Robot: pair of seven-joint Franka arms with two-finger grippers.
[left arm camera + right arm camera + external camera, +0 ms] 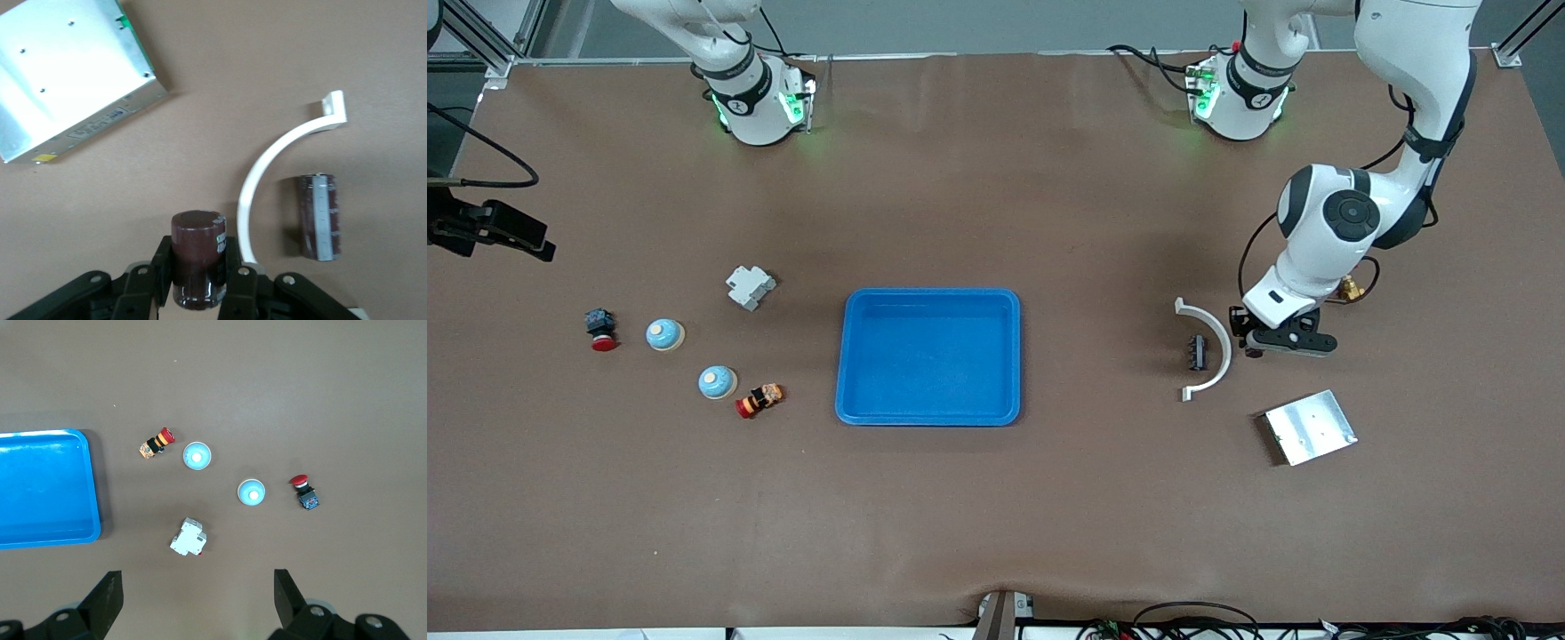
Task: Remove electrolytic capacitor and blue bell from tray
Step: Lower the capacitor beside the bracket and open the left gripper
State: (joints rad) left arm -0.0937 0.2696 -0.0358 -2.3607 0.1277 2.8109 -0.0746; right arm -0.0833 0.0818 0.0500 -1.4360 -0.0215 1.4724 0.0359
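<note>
The left gripper, clamped on an electrolytic capacitor beside the white curved bracket, may knock it when releasing; right gripper waits, wide.

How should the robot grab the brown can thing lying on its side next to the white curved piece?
Judging by its pose, come straight down from above and pinch the capacitor across its round middle. It lies flat, so the long sides are free, with the white arc close along one side.
</note>
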